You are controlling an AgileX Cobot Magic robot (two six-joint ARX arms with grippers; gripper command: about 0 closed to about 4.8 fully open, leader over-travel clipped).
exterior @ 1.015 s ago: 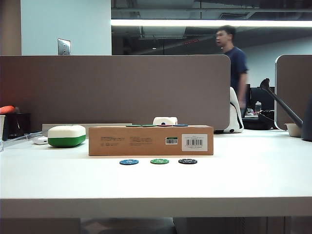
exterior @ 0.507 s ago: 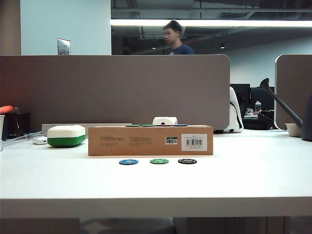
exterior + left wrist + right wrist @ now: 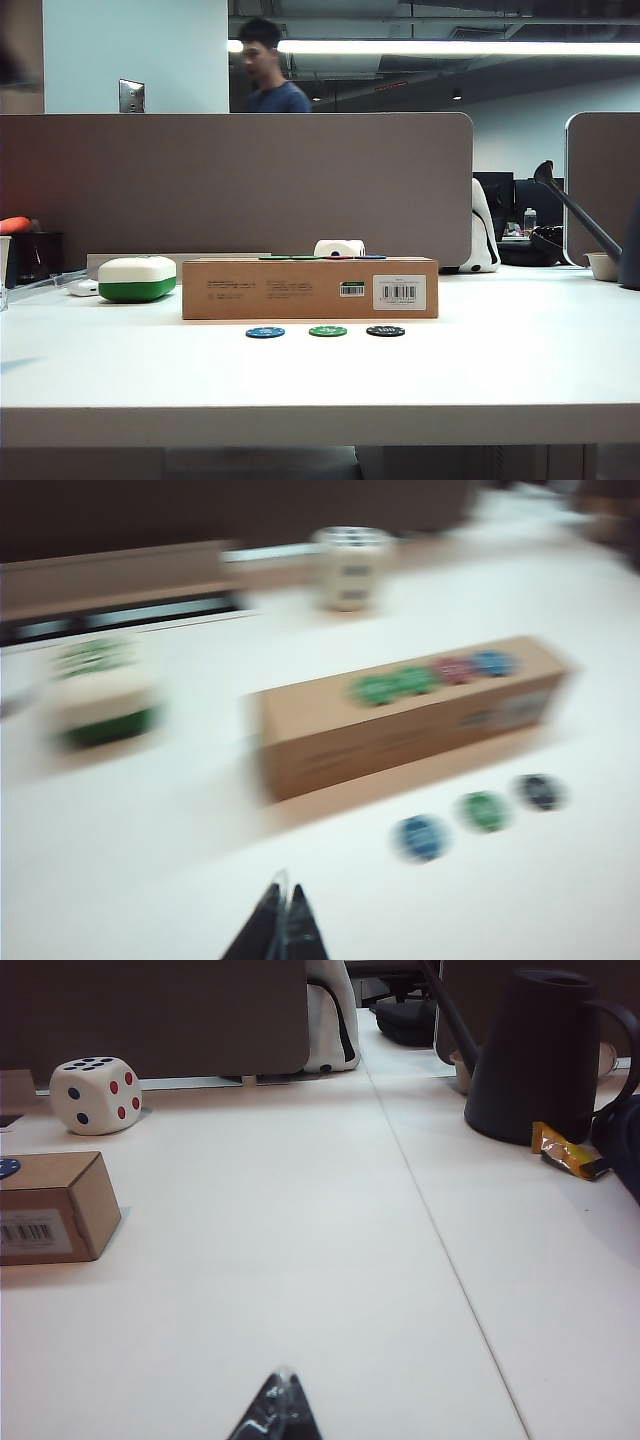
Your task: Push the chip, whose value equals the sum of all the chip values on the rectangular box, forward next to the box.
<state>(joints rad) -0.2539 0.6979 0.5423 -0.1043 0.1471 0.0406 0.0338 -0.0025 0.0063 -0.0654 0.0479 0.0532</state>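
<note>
Lying flat on the smooth white table (image 3: 500,370), the chip (image 3: 385,331), a small black disc with pale print, sits just in front of the rectangular box (image 3: 310,288) of matte brown cardboard, beside a green chip (image 3: 327,331) and a blue chip (image 3: 265,332). Left gripper (image 3: 278,925) and right gripper (image 3: 277,1408) hover above the tabletop, each with its dark fingertips pressed together into a point, holding nothing

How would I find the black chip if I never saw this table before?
Look for the long brown rectangular box in the middle of the white table. In front of it, three chips sit in a row. The chip you want is at the right end, below the barcode label, and is black; its neighbours are the green chip and the blue chip.
</note>
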